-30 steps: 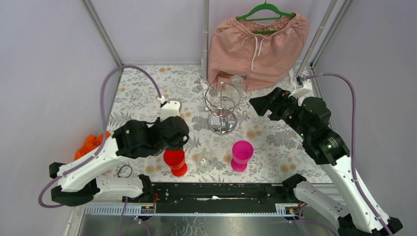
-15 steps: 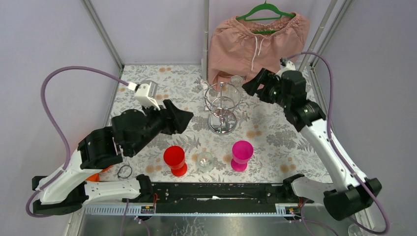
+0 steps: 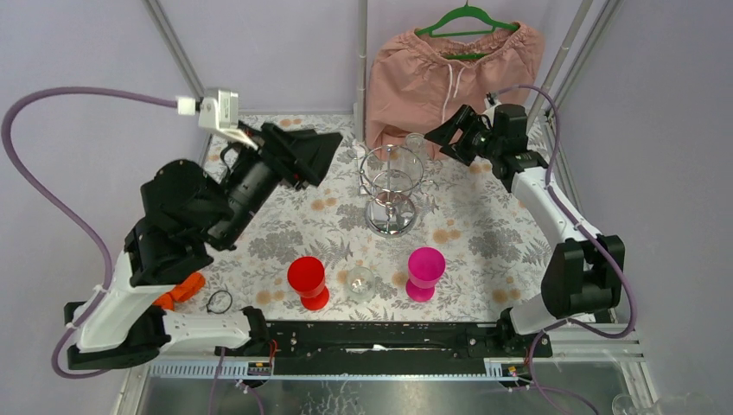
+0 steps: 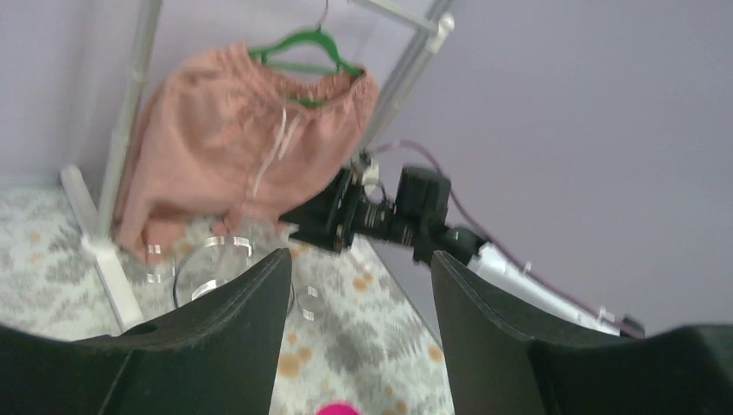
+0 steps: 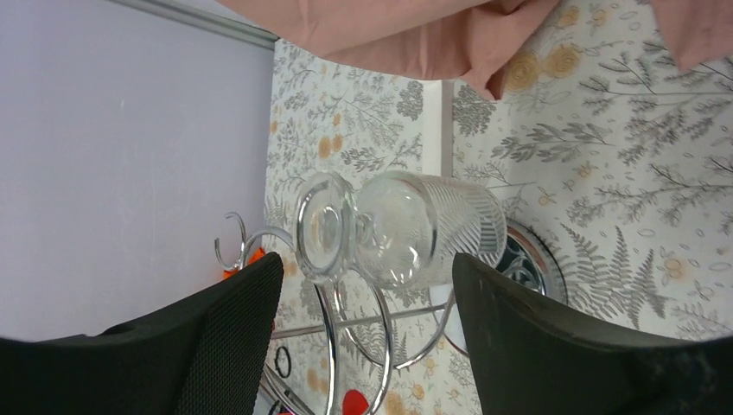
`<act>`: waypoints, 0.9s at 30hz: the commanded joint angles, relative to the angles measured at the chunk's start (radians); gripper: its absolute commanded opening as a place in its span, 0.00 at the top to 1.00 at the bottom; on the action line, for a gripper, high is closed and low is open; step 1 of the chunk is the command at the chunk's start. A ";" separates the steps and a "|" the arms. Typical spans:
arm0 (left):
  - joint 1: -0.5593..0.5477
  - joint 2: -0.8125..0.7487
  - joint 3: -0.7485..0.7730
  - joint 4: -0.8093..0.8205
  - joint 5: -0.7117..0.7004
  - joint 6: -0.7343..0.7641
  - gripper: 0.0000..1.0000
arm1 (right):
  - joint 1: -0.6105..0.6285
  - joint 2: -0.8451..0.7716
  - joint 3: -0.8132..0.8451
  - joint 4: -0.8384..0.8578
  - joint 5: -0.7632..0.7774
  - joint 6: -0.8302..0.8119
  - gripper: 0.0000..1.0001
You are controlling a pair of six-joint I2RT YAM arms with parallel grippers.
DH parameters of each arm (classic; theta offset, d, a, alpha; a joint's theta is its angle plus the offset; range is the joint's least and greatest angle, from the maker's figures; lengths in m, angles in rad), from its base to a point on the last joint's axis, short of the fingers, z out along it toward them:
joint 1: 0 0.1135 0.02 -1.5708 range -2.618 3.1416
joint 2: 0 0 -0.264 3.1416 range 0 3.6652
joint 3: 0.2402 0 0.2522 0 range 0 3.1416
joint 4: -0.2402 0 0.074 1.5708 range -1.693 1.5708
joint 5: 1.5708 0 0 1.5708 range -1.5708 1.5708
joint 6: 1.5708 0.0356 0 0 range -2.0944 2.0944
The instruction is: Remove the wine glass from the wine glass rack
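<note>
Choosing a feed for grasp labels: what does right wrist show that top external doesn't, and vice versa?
Right wrist only: the wine glass close up, its ribbed bowl and round foot clear, framed by the open right gripper. Top external only: the left gripper, open, left of the rack, plus the pink goblet, a small clear glass and the green hanger. Both: the wine glass rack, the floral tablecloth and the pink garment.

R gripper (image 3: 436, 140) just beside wine glass (image 3: 417, 143) hung on rack (image 3: 391, 186).
</note>
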State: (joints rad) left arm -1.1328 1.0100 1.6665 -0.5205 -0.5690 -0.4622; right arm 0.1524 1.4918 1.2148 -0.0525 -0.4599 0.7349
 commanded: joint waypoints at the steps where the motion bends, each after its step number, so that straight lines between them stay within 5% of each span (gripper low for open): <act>1: 0.121 0.170 0.218 -0.022 0.059 0.094 0.33 | 0.003 0.051 0.088 0.115 -0.106 0.010 0.22; 6: 0.642 0.330 0.268 -0.005 0.636 -0.098 0.39 | 0.003 0.106 0.113 0.146 -0.128 0.016 0.27; 10: 0.864 0.402 0.154 0.133 0.894 -0.226 0.42 | 0.003 0.149 0.139 0.151 -0.160 0.017 0.31; 27: 1.018 0.356 -0.330 0.385 1.075 -0.325 0.46 | -0.002 0.168 0.064 0.250 -0.207 0.054 0.54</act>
State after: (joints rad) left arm -0.1257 1.4006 1.4181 -0.2520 0.4492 -0.7601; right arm 0.1524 1.6749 1.2930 0.1329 -0.6212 0.7685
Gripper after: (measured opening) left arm 0.545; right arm 0.460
